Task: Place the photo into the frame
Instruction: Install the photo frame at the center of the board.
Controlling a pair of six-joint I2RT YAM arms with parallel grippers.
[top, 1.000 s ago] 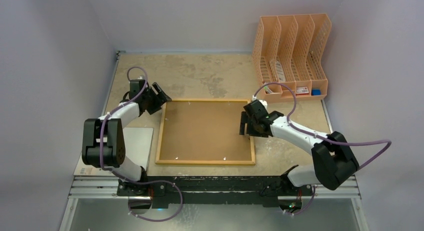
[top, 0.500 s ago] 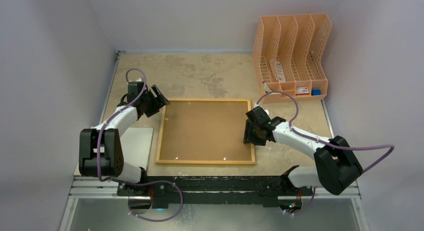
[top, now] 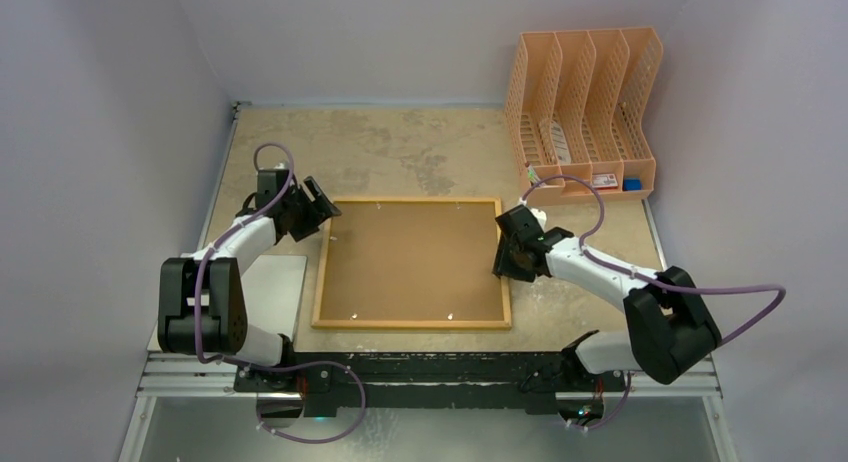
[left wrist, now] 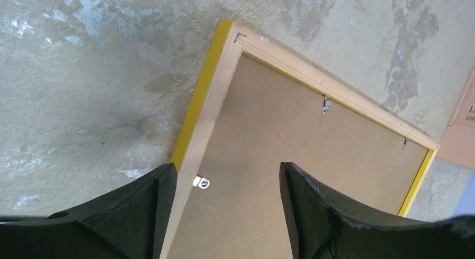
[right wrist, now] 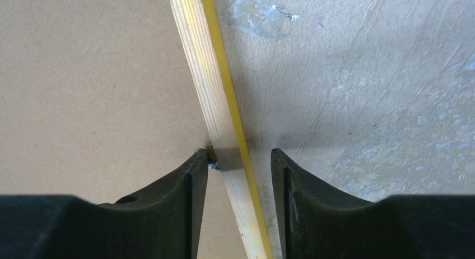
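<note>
The frame [top: 411, 324] lies face down on the table, light wood back up, yellow edge showing in the left wrist view [left wrist: 215, 85] and the right wrist view [right wrist: 201, 63]. The brown backing board [top: 410, 262] fills it. The photo is hidden. My left gripper [top: 322, 206] is open and empty over the frame's far left corner; its jaws straddle the left rail and a small metal tab [left wrist: 200, 183]. My right gripper [top: 505, 259] is open with its jaws either side of the right rail [right wrist: 238, 155]; the left finger is beside a metal tab [right wrist: 213, 165].
A peach file rack [top: 580, 112] stands at the back right, holding a few small items. A blank grey-white panel [top: 275, 292] lies flat to the left of the frame, partly under my left arm. More metal tabs [left wrist: 326, 105] sit along the frame's far rail.
My right gripper has turned and shifted slightly, staying over the frame's right rail. My left arm has shifted slightly; its gripper stays at the far left corner.
</note>
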